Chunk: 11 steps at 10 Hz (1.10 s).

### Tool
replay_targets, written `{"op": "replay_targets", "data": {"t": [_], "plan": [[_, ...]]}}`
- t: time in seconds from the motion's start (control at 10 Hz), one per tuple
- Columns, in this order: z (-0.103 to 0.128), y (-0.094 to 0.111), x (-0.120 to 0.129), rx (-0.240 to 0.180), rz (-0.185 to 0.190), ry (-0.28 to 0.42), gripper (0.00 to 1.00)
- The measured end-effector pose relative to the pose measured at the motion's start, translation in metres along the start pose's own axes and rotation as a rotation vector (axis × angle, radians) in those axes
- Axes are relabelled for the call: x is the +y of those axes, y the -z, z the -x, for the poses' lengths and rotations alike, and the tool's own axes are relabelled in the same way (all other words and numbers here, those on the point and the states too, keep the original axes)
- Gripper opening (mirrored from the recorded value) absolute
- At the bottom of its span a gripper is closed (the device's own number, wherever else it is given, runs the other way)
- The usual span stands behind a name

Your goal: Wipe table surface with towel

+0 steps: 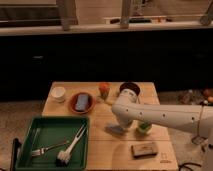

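Observation:
The table surface [100,150] is a pale wooden top with plank lines. The towel [115,130], a small pale blue-grey cloth, lies flat on it near the middle, right of the green tray. My white arm reaches in from the right and bends down to the cloth. My gripper [120,125] is at the arm's lower end, down on the towel's upper right part. The wrist hides most of the gripper.
A green tray [30,131] with a fork and a brush sits at front left. A red plate [73,105] holds a dark blue piece [83,101]. A white cup [59,93], an orange item [103,90], a dark bowl [129,88], a green object [144,128] and a brown block [144,149] also stand on the table.

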<state>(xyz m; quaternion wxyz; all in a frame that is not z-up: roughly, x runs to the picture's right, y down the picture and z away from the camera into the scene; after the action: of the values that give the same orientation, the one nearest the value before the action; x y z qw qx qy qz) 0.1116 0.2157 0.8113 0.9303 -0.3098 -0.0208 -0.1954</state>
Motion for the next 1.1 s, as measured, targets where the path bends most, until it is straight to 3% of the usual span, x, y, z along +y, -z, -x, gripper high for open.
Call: {"op": "replay_targets", "data": {"t": [0.6, 1.1], "plan": [[0.019, 0.013, -0.012, -0.032, -0.028, 0.084, 0.00], [0.023, 0.015, -0.008, -0.079, -0.013, 0.135, 0.00]]}}
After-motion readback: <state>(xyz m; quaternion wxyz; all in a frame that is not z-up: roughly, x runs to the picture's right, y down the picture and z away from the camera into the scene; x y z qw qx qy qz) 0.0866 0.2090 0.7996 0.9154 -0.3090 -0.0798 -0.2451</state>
